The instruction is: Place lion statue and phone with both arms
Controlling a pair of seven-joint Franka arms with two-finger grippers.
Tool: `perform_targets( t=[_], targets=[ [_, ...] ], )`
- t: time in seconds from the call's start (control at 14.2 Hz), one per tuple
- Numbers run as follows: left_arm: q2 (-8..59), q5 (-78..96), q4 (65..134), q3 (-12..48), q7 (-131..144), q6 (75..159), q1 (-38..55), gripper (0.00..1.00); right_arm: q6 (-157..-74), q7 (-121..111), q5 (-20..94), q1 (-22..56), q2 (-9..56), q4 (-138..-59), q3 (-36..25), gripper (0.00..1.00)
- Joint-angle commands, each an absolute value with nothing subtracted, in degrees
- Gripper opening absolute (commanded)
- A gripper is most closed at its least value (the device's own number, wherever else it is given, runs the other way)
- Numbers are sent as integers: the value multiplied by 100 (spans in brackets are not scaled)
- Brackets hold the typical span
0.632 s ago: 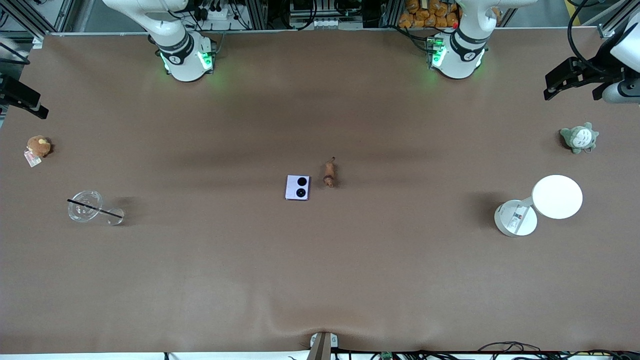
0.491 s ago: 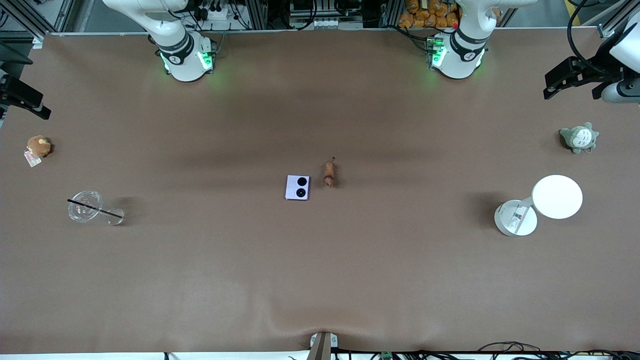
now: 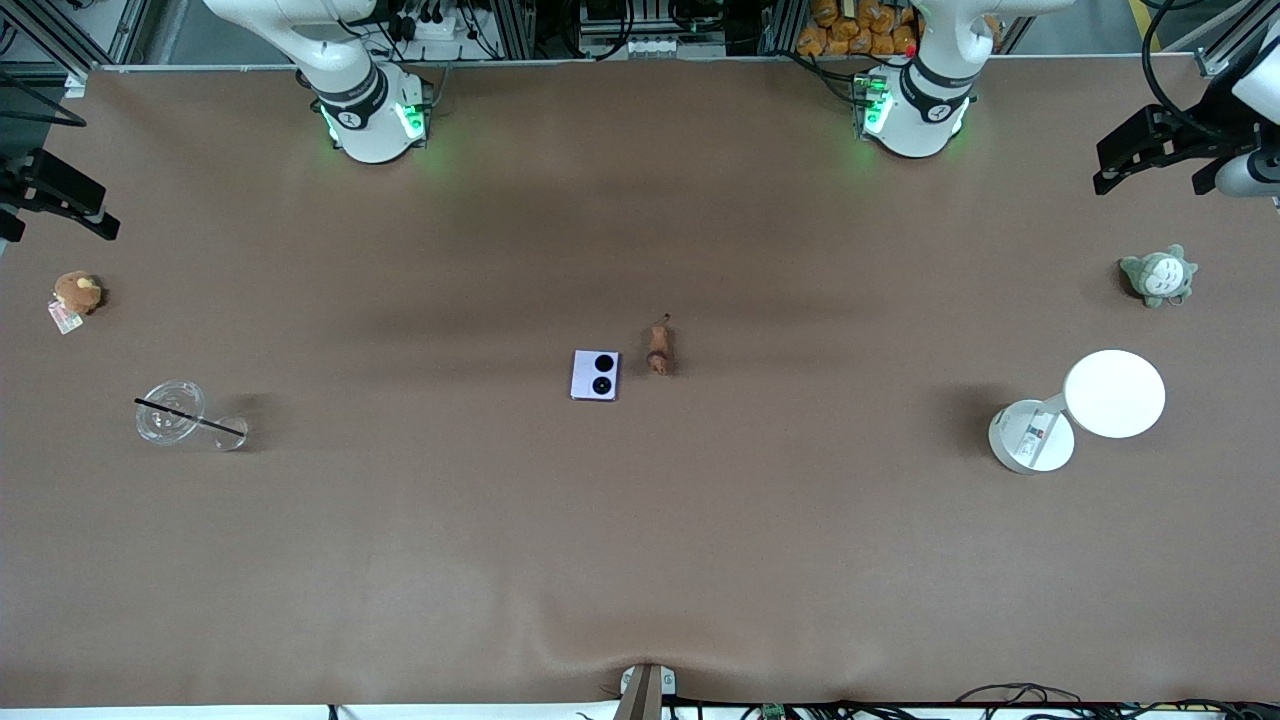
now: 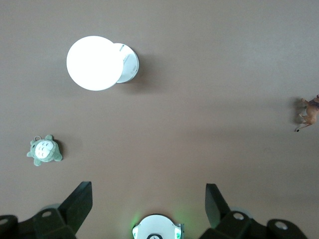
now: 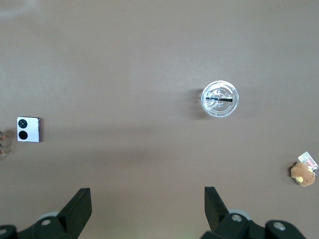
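The pale lavender phone (image 3: 595, 374) lies flat at the table's middle, its two black camera rings facing up. The small reddish-brown lion statue (image 3: 658, 347) lies just beside it, toward the left arm's end. The left wrist view catches the lion statue (image 4: 311, 113) at its edge, and the phone (image 5: 29, 129) shows in the right wrist view. My left gripper (image 3: 1130, 155) (image 4: 147, 199) hangs open and empty high over the left arm's end of the table. My right gripper (image 3: 60, 190) (image 5: 147, 199) hangs open and empty over the right arm's end.
A white round lamp-like stand (image 3: 1085, 405) and a grey-green plush (image 3: 1158, 276) sit at the left arm's end. A clear lidded cup with a black straw (image 3: 170, 412) and a brown plush with a tag (image 3: 76, 294) sit at the right arm's end.
Both grippers have drifted slightly over their ends of the table. The phone and the lion statue have not moved.
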State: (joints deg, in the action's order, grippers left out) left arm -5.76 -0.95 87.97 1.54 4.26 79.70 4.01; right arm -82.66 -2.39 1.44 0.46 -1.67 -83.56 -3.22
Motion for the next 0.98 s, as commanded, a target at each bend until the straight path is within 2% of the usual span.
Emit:
perform_targets(
  t=[0.0, 0.56, 0.91],
  targets=[
    [-554, -18, 8701, 167, 352, 7814, 360, 100, -8157, -254, 185, 44, -149, -8262, -360, 100],
    [-536, -18, 8763, 176, 422, 7770, 369, 100, -7901, -193, 193, 184, -141, -8271, -351, 100],
    [-448, -18, 8719, 184, 448, 7822, 395, 100, -8174, -202, 185, 150, -114, -8271, -387, 100]
  ],
)
